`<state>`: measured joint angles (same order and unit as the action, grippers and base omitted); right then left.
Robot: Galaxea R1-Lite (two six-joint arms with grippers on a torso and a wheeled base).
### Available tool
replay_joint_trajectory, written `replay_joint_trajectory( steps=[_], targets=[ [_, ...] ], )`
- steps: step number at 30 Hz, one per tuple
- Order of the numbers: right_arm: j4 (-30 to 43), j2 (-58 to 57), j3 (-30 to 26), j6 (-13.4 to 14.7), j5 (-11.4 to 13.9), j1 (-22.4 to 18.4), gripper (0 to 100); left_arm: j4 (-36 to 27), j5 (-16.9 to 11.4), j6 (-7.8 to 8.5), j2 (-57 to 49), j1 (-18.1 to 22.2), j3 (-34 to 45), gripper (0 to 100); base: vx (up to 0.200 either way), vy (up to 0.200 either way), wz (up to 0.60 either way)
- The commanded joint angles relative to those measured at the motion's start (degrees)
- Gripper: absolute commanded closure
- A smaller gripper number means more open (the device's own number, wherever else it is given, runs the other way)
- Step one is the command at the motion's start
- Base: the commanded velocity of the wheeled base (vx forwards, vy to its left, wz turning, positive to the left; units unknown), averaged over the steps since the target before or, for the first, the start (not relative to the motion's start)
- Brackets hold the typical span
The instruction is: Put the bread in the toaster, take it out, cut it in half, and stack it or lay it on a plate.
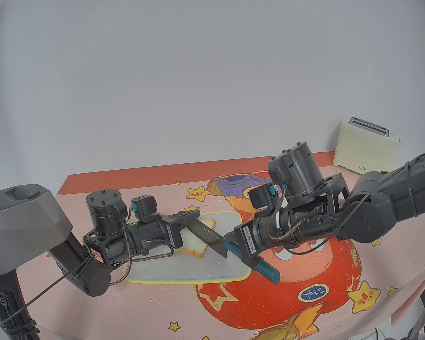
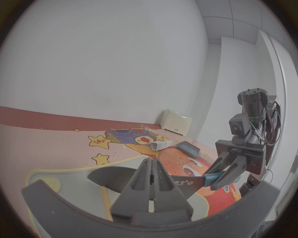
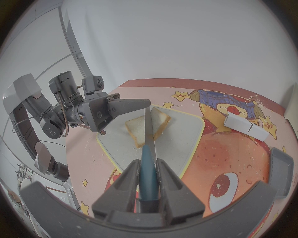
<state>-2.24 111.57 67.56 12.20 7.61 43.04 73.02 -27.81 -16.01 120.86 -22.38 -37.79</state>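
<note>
1. Pink cartoon cloth covers the table (image 1: 134, 316) in the head view, and the toaster (image 1: 366, 149) stands at its far right corner. The bread (image 1: 195, 243) lies flat on the board (image 1: 189, 269), left of centre. My right pincer (image 1: 241, 251) is clamped on the teal handle of the knife (image 1: 208, 234), whose blade slants across the slice. My left pincer (image 1: 191, 216) is closed on nothing, tips over the slice's far edge.

2. From the left wrist, my own left pincer (image 2: 152, 173) shows its fingers pressed together and empty. The knife (image 2: 124, 179) blade passes just beyond the tips. Farther off the right pincer (image 2: 228, 173) grips the handle. A box (image 2: 161, 145), a tray (image 2: 188, 148) and the toaster (image 2: 175, 122) sit well behind.

3. From the right wrist, my right pincer (image 3: 148, 173) is tight around the handle's middle. The knife (image 3: 149, 130) runs roughly corner to corner over the bread (image 3: 136, 130). The left pincer (image 3: 136, 105) reaches to the slice's far corner; I cannot tell if it touches.

4. I judge the slice light, soft and crumbly. It will likely squash or skid under the blade, so I would pin it flat near a corner, clear of the edge. I would lift the halves gently by the crust.
</note>
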Motion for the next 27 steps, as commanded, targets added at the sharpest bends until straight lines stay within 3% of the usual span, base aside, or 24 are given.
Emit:
replay_joint_trajectory(
  steps=[1, 27],
  targets=[
    [0.7, 0.4, -1.2, 0.0, 0.0, 0.0, 100, 0.2, 0.0, 0.01, -0.2, -0.1, -0.3, 100, 0.0, 0.0, 0.0],
    [0.6, -0.8, 2.3, -0.2, -0.1, -0.4, 100, 0.2, 0.0, 0.01, -0.3, -0.1, 0.1, 100, 0.0, 0.0, 0.0]
  ],
)
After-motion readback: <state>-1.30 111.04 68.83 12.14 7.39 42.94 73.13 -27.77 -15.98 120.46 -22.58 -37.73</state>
